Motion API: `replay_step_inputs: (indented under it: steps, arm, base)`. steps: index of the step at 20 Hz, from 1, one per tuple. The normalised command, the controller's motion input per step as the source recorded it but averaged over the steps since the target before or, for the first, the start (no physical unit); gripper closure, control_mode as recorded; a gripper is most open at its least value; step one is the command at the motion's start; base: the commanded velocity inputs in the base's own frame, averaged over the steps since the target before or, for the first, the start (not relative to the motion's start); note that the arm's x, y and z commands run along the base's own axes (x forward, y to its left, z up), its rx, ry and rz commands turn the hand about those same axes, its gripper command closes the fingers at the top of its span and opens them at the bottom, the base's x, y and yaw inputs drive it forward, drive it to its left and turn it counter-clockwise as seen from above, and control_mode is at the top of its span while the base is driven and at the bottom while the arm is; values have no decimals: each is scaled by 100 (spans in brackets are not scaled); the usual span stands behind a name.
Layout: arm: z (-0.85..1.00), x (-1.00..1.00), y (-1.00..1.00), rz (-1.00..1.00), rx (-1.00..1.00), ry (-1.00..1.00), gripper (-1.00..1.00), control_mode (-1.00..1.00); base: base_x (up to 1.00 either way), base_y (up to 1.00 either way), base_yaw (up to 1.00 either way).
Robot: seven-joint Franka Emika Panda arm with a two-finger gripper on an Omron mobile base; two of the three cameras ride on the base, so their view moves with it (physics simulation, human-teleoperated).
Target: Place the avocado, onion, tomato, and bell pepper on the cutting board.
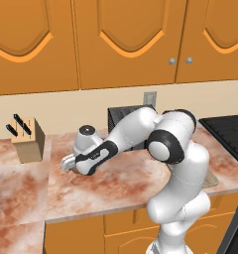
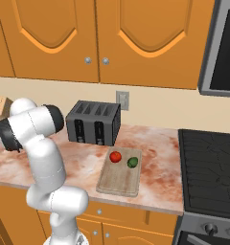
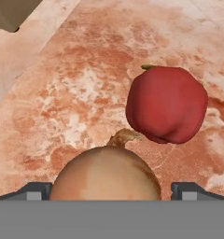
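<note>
The cutting board (image 2: pixel 119 178) held the tomato (image 2: pixel 115 156) and avocado (image 2: pixel 132 162) at its far end — the jaws stood released around the onion (image 3: pixel 106 173), bell pepper (image 3: pixel 166 104) at one o'clock.

Glossy white arm (image 1: pixel 183 168) w/ rounded segments, black joint bands, small dark finger tips (image 3: pixel 37 190).
</note>
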Motion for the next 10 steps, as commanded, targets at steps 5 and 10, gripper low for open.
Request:
replay_step_inputs:
  steps: [5, 10]
  arm:
    - [-14, 7, 10, 0, -2, 0, 100, -100]
    - [9, -37, -7, 0, 0, -2, 100, -100]
  base:
    - [0, 0, 0]
    - [0, 0, 0]
